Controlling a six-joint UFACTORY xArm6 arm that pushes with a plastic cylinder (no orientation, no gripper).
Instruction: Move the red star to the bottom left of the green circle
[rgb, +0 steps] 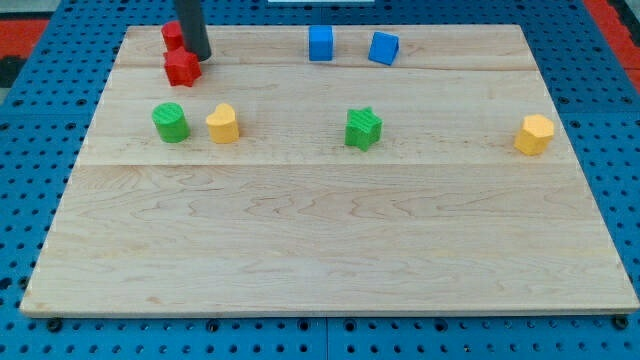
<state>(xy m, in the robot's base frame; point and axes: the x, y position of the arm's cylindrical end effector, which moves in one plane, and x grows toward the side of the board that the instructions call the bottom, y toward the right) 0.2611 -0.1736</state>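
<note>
The red star (181, 68) lies near the board's top left corner. My tip (197, 56) is the lower end of the dark rod and touches the star's upper right side. Another red block (172, 34) sits just above the star, partly hidden behind the rod, and it is a cylinder. The green circle (171, 123) stands below the star, a short gap apart. A yellow block (223, 124) sits right of the green circle.
Two blue blocks (320, 43) (383, 48) lie at the top middle. A green star (363, 128) sits at the centre. A yellow hexagon-like block (534, 134) is at the right. The wooden board (330, 240) rests on a blue pegboard table.
</note>
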